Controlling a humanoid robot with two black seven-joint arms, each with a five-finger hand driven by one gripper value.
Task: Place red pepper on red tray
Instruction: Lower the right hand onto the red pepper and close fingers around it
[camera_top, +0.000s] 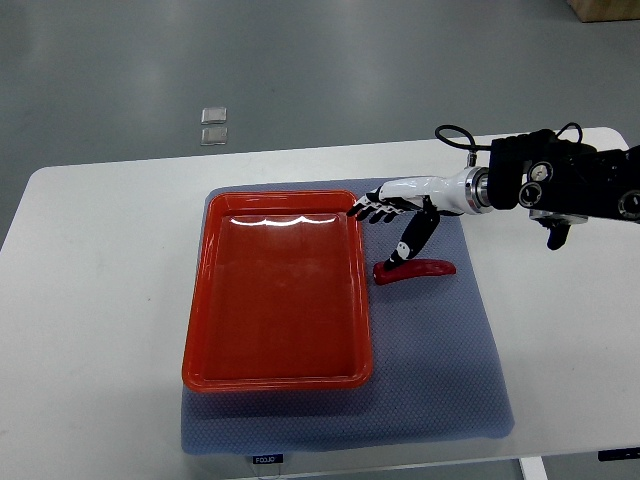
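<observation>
— Item one, the red pepper (418, 269)?
— Lying on the blue-grey mat (440, 370), just right of the red tray (275, 300), outside its rim.
— Item two, the right hand (393, 215)?
— Enters from the right edge, over the mat beside the tray's far right corner. Fingers (372, 212) spread toward the tray; thumb (412, 240) angled down at the pepper's near end — nothing gripped.
— Surface?
— White table (90, 300).

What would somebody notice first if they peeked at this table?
Probably the big red tray, lying empty on a blue-grey mat in the middle of the white table. Just right of it, the right robot hand hangs with fingers spread over a small red pepper on the mat.
</observation>
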